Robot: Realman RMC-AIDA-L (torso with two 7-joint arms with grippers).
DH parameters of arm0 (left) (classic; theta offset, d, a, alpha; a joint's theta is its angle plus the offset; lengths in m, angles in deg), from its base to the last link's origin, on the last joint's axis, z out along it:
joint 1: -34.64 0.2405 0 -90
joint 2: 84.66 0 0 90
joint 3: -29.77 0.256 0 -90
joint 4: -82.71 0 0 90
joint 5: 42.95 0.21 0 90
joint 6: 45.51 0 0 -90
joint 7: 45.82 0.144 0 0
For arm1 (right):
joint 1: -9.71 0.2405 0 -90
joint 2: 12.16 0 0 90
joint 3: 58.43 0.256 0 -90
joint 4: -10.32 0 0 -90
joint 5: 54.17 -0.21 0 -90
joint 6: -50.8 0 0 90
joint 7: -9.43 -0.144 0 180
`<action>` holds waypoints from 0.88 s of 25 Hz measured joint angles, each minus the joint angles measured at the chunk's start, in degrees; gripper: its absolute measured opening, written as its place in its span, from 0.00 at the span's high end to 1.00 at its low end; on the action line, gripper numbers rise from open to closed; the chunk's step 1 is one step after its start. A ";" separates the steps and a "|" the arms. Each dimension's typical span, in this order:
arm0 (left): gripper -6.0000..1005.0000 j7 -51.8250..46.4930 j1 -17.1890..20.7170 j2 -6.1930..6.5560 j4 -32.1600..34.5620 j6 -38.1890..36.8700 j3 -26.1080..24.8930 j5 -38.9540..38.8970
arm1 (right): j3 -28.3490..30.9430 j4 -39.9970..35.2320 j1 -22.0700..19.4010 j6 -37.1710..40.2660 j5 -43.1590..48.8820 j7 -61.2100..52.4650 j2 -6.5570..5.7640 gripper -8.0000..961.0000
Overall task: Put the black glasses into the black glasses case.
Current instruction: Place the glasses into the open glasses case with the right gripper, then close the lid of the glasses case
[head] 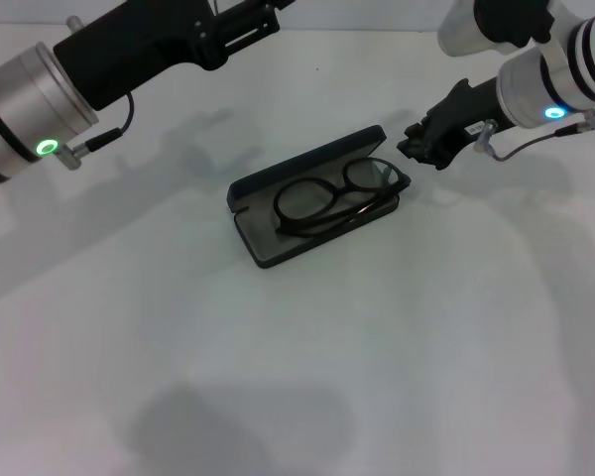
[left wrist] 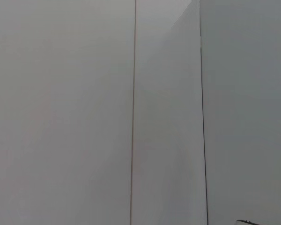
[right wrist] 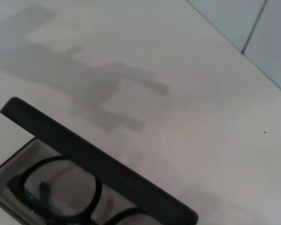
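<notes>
Now the thin black-framed glasses with oval clear lenses [head: 332,201] lie partly inside the open rectangular hard black glasses case [head: 253,198], which sits near the middle of the white tabletop [head: 397,347], set at a slant in the head view. The frame rests on the grey lining of the lower tray, with one lens toward the case's left end and the other toward its right end, and the folded temple arms run along the near side of the tray. The lid stands raised along the far edge, tilted up behind the glasses; the right wrist view looks over that lid's dark edge [right wrist: 98,161] and shows part of the frame [right wrist: 51,197] below it. The right gripper [head: 423,142] hovers just beside the right end of the case, above the table and apart from it; whether its jaws are open or closed I cannot tell, and nothing is seen held in them. The left arm [head: 109,59] reaches across the upper left of the head view, well apart from the case, and its gripper lies outside the frame, while its wrist camera shows only pale wall panels [left wrist: 84,112].
</notes>
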 joint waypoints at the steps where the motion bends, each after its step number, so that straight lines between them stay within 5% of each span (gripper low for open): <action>1: 0.21 0.00 -0.02 0.00 0.00 0.00 0.00 0.00 | -0.04 0.15 0.00 0.00 0.01 -0.01 -0.04 0.82; 22: 0.21 0.02 -0.73 -0.09 -1.09 -0.01 0.00 0.10 | -3.97 0.64 -0.52 0.96 -4.96 1.97 0.15 0.82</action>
